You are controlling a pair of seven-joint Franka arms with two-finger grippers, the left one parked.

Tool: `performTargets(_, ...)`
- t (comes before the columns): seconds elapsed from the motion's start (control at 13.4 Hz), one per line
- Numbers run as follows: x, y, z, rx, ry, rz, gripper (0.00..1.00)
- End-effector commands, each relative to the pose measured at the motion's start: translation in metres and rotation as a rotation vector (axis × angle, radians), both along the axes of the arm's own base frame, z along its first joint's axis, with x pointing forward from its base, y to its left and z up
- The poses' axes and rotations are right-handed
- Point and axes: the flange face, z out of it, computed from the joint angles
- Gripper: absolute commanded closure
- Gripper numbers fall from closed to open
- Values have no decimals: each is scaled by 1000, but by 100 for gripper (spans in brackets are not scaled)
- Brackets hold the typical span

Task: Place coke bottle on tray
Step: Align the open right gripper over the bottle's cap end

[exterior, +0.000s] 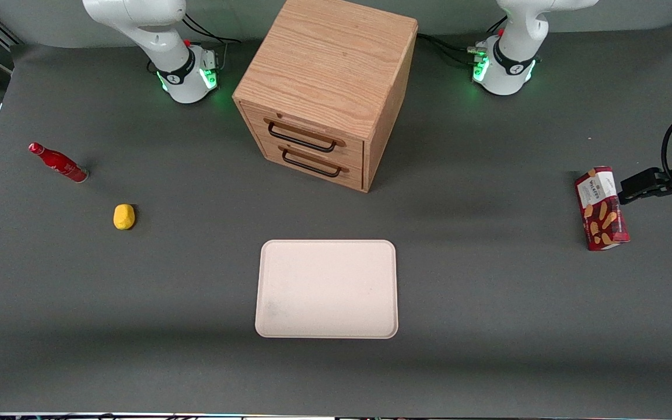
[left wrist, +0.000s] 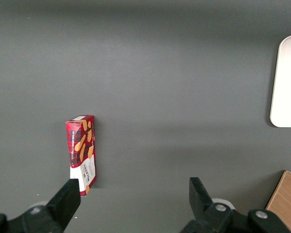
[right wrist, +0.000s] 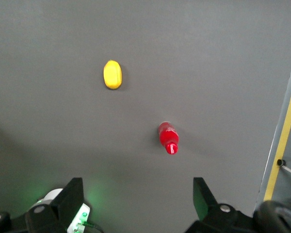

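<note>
The coke bottle point(exterior: 58, 163), small and glossy red with a red cap, stands upright on the grey table toward the working arm's end. In the right wrist view I look down on the coke bottle point(right wrist: 168, 136) from high above, cap toward the camera. My gripper point(right wrist: 137, 199) hangs well above the table near its arm's base, open, with nothing between its fingers; it does not show in the front view. The pale cream-pink tray point(exterior: 327, 289) lies flat and bare mid-table, nearer the front camera than the bottle, and its edge also shows in the left wrist view as the tray point(left wrist: 286, 82).
A yellow lump point(exterior: 124, 216) lies between bottle and tray, also seen as the yellow lump point(right wrist: 112, 74). A wooden two-drawer cabinet point(exterior: 324, 87) stands mid-table farther back. A red snack box point(exterior: 601, 208) lies toward the parked arm's end. The table edge point(right wrist: 281, 141) runs near the bottle.
</note>
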Motion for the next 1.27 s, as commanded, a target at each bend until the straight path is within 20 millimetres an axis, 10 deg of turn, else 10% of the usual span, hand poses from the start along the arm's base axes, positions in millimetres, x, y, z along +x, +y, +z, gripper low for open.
performTargets(0.0,-23,-4,-6,0,-18,41,0)
performTargets(0.52,-51,-30,-12,-43,-16,48,0)
performTargets(1.2,-29,-38,-119,-48,-16,56,0)
